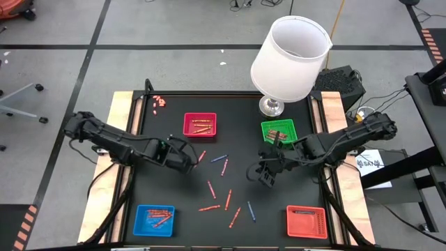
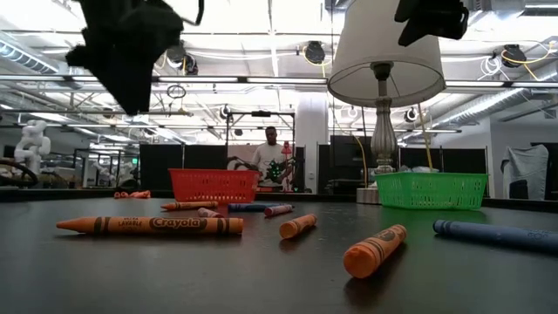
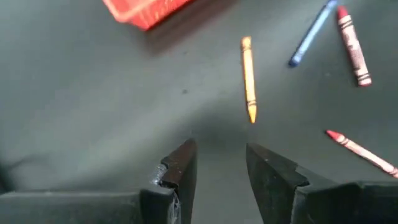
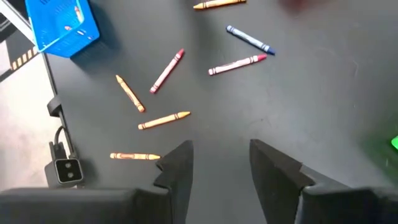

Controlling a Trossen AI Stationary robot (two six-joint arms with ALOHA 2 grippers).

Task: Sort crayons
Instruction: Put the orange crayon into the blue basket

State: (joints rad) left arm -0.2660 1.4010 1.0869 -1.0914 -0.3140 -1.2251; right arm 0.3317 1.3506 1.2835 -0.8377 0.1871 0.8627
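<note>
Both the left gripper (image 1: 196, 163) and right gripper (image 1: 267, 178) are hovering with fingers parted and empty over loose crayons (image 1: 227, 199) scattered mid-table, where a careless descent is likely risking rolling one away.

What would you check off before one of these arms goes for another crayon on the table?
1. Left claw empty and open: ok, bare table shows between its fingers.
2. Right claw empty and open: ok, nothing between its fingers.
3. A target within easy approach: ok, an orange crayon lies alone just ahead of the left claw, apart from the others.
4. Loose crayons left to sort: ok, several are scattered mid-table.
5. Trays free to receive: ok, the red tray, green tray and blue tray stand uncovered.
6. Arms apart: ok, the two claws are separated by open table in the high view.
</note>
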